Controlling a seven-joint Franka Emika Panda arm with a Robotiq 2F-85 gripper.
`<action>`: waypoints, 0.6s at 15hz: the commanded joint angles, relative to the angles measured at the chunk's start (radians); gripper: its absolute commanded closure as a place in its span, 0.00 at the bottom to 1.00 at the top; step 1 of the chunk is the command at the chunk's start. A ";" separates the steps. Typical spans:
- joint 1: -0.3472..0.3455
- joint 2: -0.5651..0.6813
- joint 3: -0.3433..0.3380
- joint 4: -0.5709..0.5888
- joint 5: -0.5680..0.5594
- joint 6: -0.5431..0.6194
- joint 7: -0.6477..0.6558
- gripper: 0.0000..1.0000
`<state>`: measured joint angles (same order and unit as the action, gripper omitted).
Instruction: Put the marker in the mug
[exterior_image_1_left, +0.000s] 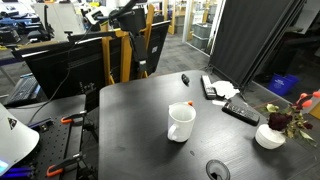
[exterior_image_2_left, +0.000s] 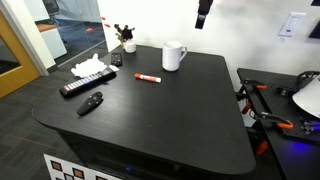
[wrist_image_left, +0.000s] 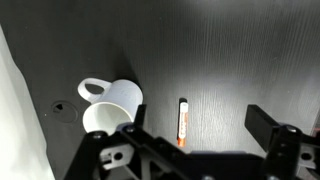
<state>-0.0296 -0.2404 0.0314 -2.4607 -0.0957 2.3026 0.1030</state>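
So far nothing is done: the marker (exterior_image_2_left: 147, 77) lies flat on the table (exterior_image_2_left: 180, 110) near the mug (exterior_image_2_left: 174, 56), not in it. The gripper (wrist_image_left: 198, 128) hangs high above the mug, jaws spread wide and empty, so grasping, lifting and dropping all remain.

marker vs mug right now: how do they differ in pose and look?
Pose: the marker lies flat on its side; the mug stands upright, mouth up.
Shape: the marker is a slim stick; the mug is a wide cylinder with a side handle.
Colour: the marker is orange-red with a pale section; the mug is plain white.
Shared: both rest on the dark table, close but not touching.
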 joint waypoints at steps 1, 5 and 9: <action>-0.009 0.153 -0.009 0.125 -0.030 0.036 0.006 0.00; -0.011 0.278 -0.034 0.219 -0.053 0.064 -0.004 0.00; -0.011 0.378 -0.057 0.283 -0.040 0.081 -0.062 0.00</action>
<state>-0.0369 0.0629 -0.0119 -2.2381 -0.1365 2.3660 0.0893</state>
